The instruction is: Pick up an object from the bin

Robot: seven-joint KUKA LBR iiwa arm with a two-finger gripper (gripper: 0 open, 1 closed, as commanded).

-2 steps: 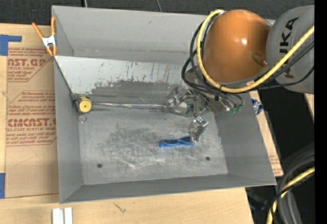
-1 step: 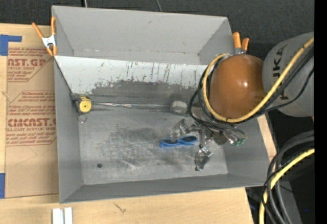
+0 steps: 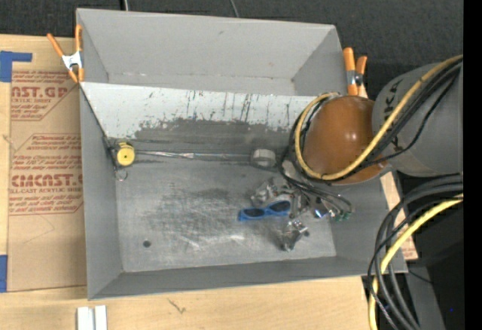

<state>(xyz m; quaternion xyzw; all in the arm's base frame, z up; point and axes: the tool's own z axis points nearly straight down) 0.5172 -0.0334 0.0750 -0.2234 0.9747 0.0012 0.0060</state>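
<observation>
**A:** Where's the gripper (image 3: 296, 223) sitting?

**B:** Lower right of the bin (image 3: 203, 50), down by a small blue flat piece (image 3: 263, 212) that's just to its left. Honestly can't tell if it's open or clamped on anything.

**A:** Any writing?

**B:** A black "K" on the grey arm (image 3: 422, 125), right side of the frame, and red print on the cardboard at far left. There's also a yellow round thing (image 3: 124, 155) at far left and a grey disc (image 3: 263, 157) mid-frame.

The grey metal bin (image 3: 203, 50) (its floor is all scratched) has a small yellow round thing (image 3: 124, 155), a grey disc (image 3: 263, 157), a blue piece (image 3: 262, 212) and little shiny bits (image 3: 294, 235) lying in it.
</observation>
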